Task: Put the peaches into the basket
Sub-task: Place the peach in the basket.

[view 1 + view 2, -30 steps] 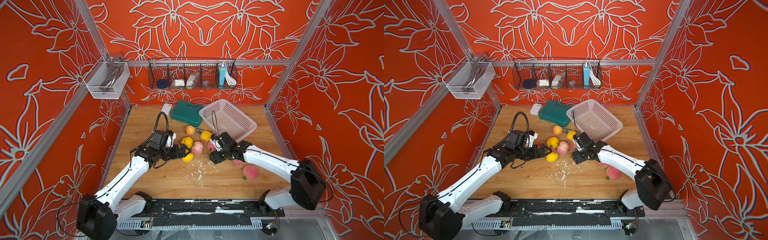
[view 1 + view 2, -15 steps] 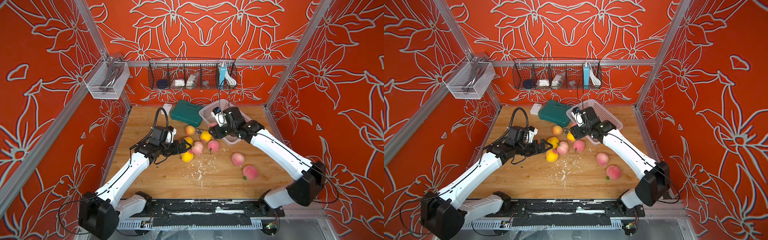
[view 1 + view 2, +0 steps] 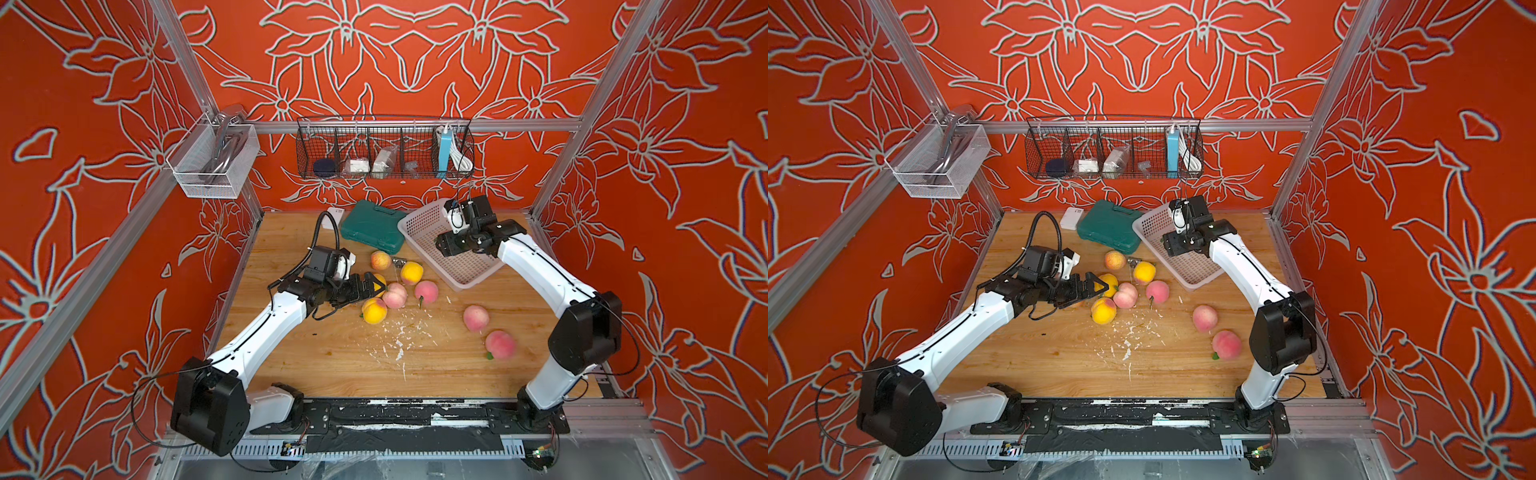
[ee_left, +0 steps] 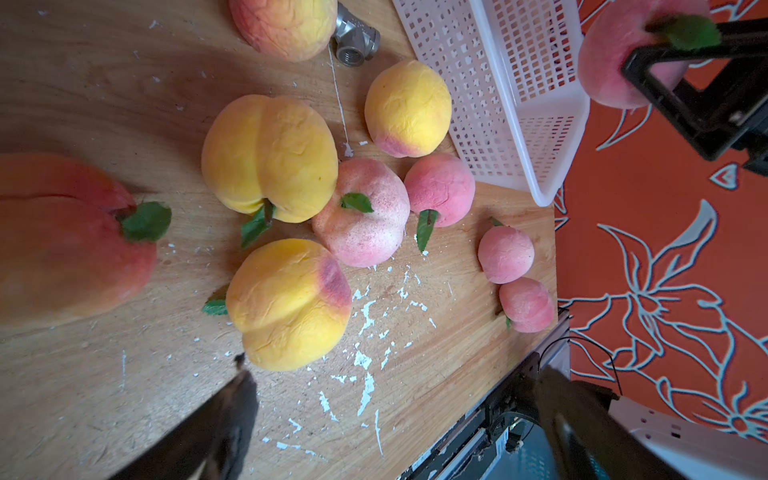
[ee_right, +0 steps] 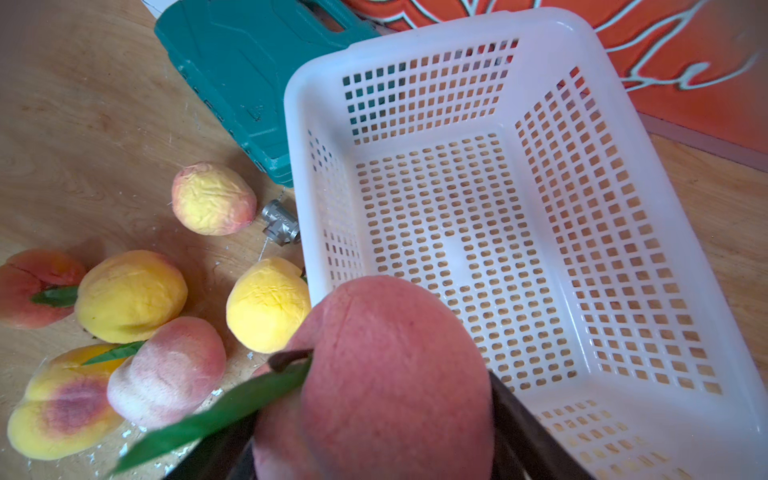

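Over the left rim of the basket (image 5: 457, 29), my right hand (image 5: 374, 432) grasps a pink peach (image 5: 395, 353), left hand (image 3: 1096, 286) released; dropped now, it may bounce out.

Part of held peach (image 5: 386, 374) beyond right wrist view's edge

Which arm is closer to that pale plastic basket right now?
Right. The right gripper hovers above the basket, gripping a pink peach; the left gripper is apart, among loose peaches.

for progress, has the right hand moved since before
Yes: the right hand, gripping a pink round toy peach, went from in front of the pale perforated plastic basket to above it.
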Controlling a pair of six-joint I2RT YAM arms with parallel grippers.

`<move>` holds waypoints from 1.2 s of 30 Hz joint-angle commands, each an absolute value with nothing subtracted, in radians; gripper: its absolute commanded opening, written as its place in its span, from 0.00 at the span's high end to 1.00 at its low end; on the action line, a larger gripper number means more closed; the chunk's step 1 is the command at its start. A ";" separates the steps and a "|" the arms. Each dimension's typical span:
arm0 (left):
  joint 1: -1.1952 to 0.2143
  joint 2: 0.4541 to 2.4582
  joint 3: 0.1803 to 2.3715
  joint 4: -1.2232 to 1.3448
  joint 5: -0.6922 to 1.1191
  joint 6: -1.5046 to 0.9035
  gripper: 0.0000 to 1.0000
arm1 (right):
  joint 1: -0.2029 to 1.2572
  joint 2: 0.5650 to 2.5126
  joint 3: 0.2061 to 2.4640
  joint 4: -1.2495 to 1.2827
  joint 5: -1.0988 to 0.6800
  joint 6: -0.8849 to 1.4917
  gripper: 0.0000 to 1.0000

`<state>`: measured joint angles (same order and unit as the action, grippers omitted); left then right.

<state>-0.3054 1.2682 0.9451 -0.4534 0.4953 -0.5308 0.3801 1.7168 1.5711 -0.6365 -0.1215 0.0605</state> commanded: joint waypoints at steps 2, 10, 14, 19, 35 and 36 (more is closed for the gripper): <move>-0.299 1.293 0.983 -0.417 0.517 -0.505 0.00 | 0.354 1.774 1.617 -0.644 -0.126 0.037 0.41; -0.299 1.328 1.010 -0.407 0.544 -0.484 0.00 | 0.335 1.836 1.646 -0.642 -0.105 0.022 0.41; -0.299 1.337 1.028 -0.405 0.560 -0.462 0.00 | 0.324 1.872 1.651 -0.641 -0.094 0.026 0.40; -0.298 1.348 1.037 -0.404 0.552 -0.456 0.00 | 0.311 1.902 1.654 -0.636 -0.101 0.041 0.41; -0.299 1.384 1.035 -0.383 0.563 -0.447 0.00 | 0.282 1.999 1.656 -0.649 -0.098 0.027 0.40; -0.299 1.384 1.035 -0.378 0.566 -0.447 0.00 | 0.282 2.002 1.655 -0.647 -0.100 0.026 0.40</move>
<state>-0.3046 1.3785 1.0191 -0.4046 0.5415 -0.4679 0.2893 1.9766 1.6314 -0.6334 -0.1101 0.0353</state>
